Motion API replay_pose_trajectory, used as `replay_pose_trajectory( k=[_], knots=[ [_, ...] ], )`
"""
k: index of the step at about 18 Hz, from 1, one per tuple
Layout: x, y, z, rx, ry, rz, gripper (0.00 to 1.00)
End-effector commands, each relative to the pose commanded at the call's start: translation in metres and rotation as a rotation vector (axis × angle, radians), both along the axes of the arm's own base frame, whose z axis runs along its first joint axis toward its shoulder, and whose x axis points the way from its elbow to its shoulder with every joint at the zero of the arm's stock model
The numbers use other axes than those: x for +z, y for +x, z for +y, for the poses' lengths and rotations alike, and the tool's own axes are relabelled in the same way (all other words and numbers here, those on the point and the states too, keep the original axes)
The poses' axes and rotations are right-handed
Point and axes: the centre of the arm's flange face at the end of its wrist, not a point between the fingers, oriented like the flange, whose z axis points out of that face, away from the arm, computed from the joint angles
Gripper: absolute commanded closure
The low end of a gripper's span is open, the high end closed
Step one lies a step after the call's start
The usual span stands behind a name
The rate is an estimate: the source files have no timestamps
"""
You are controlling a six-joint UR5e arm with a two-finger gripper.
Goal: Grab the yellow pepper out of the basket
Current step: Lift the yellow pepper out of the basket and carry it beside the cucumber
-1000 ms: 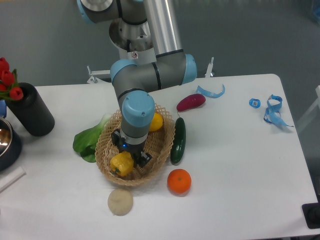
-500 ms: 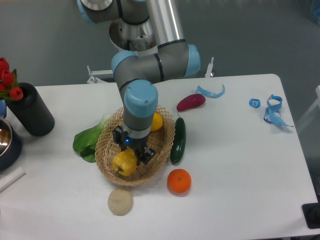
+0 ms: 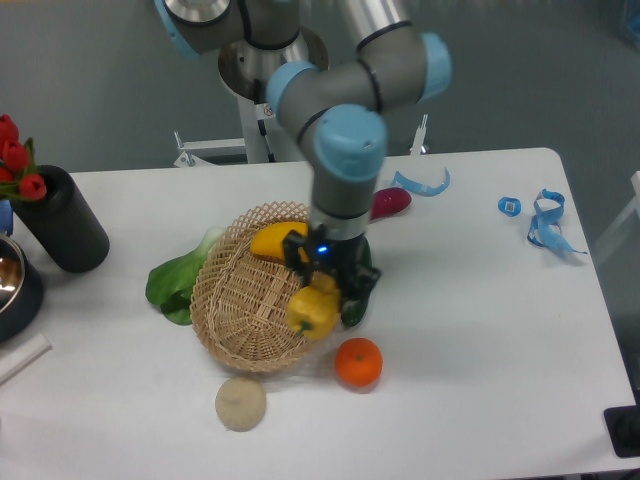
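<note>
Basket (image 3: 240, 300) at left, mostly bare weave, one smoother yellow fruit (image 3: 275, 240) at its far rim. Gripper (image 3: 322, 292) over the basket's right edge, jaws closed on the yellow pepper (image 3: 313, 311), which appears lifted off the weave (stem visible). Judgement: carry it right, grip firm, slowly, clear of the rim and the cucumber (image 3: 358, 290) just right.

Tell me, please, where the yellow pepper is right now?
The yellow pepper hangs in the gripper over the basket's right rim, just above the orange.
</note>
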Motion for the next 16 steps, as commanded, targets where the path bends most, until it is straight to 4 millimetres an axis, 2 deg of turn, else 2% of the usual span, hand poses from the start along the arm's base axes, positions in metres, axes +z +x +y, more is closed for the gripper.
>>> replay_pose_trajectory(
  k=[3,5,7,10,13,16],
  knots=[
    [0.009,-0.023,-0.009,-0.007,-0.023,0.052,0.82],
    [-0.004,-0.044,-0.018,-0.006,-0.103,0.085,0.83],
    [0.005,-0.064,-0.025,-0.025,-0.127,0.120,0.82],
    [0.009,-0.071,-0.029,-0.022,-0.143,0.107,0.83],
    [0.034,-0.076,-0.026,-0.022,-0.144,0.104,0.83],
    [0.036,-0.077,-0.027,-0.022,-0.152,0.091,0.83]
  ],
)
